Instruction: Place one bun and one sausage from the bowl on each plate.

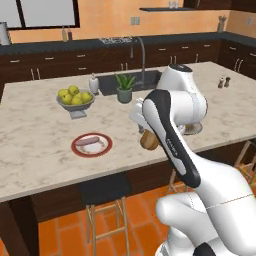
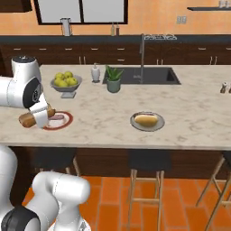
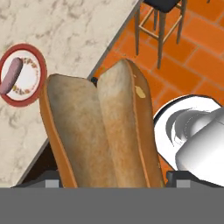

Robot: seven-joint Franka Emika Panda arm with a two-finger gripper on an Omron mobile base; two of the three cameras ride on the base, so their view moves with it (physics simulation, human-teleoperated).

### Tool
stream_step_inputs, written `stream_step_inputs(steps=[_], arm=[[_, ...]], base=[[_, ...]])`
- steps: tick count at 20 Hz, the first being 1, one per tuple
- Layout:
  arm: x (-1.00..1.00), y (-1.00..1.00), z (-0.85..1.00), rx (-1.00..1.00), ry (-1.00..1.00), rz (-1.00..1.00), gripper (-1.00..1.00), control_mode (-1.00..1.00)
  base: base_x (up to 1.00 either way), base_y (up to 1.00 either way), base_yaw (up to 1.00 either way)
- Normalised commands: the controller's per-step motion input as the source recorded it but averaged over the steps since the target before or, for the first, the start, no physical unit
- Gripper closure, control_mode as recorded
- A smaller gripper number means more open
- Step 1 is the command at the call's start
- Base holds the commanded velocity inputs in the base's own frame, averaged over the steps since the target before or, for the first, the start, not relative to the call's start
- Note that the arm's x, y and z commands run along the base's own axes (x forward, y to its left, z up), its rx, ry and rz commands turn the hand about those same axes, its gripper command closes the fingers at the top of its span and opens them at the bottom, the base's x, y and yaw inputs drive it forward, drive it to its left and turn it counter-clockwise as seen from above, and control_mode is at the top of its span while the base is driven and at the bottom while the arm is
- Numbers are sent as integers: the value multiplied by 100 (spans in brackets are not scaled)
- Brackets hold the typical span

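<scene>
My gripper (image 1: 145,132) (image 2: 39,116) (image 3: 111,175) is shut on a split tan bun (image 1: 148,141) (image 2: 27,120) (image 3: 100,131), held in the air over the counter's front edge, to the right of the white red-rimmed plate (image 1: 102,149) (image 2: 65,122) (image 3: 33,85). On that plate lies a pink sausage (image 1: 90,140) (image 2: 57,117) (image 3: 11,75). Further right, the grey plate (image 2: 135,123) carries another bun (image 2: 146,119); in the left base view my arm covers most of it. The bowl is in plain view.
A pale footed bowl of yellow-green apples (image 1: 75,98) (image 2: 66,82), a soap bottle (image 1: 93,83) (image 2: 95,72) and a potted plant (image 1: 125,89) (image 2: 113,79) stand by the sink (image 2: 142,75). Two shakers (image 1: 224,82) (image 2: 224,87) sit far right. Stools (image 1: 106,200) (image 2: 145,171) stand below the counter edge.
</scene>
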Motion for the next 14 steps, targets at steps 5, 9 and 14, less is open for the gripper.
stream_step_inputs(steps=[5,9,14], arm=[[0,0,0,0,0,0,100,100],[34,5,0,0,0,2,100,-100],[67,-11,-70,-3,2,-7,100,-100]], base=[[73,86,2],[50,23,2],[0,0,0]])
